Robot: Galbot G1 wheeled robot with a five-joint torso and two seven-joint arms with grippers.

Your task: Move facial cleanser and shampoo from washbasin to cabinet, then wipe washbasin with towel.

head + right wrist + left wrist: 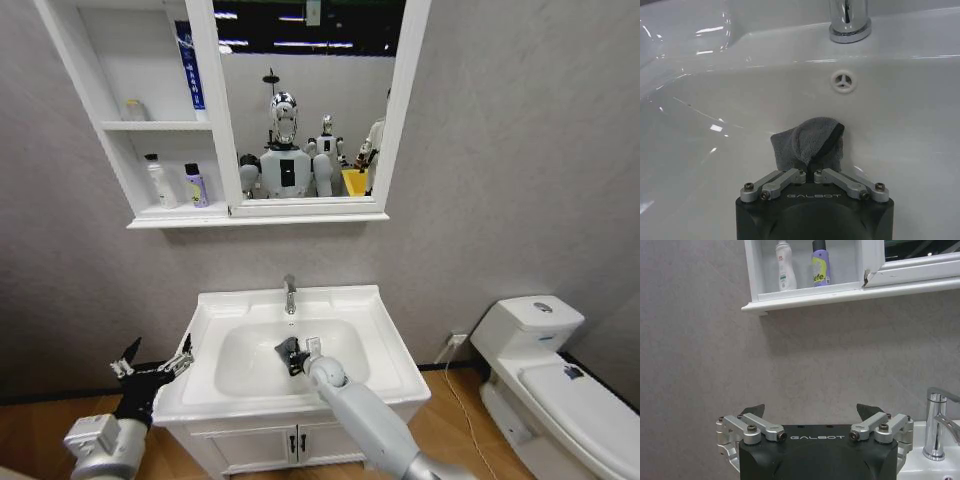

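Observation:
The white washbasin (385,335) stands below me, its chrome faucet (290,293) at the back. My right gripper (298,354) reaches down into the bowl (715,165), shut on the dark grey towel (809,144), which is bunched against the bowl's back slope just under the round overflow hole (844,81). My left gripper (155,366) hangs open beside the basin's left edge, nothing between its fingers (756,411). The cabinet (165,215) holds a white bottle (785,267) and a purple bottle (820,265) in its lowest cubby, and a blue tube (190,65) higher up. Which is the cleanser or the shampoo I cannot tell.
A mirror (305,100) joins the cabinet's right side. A white toilet (545,375) stands to the right of the basin. The vanity doors (290,445) with black handles sit under the basin. A grey wall (815,355) lies behind everything.

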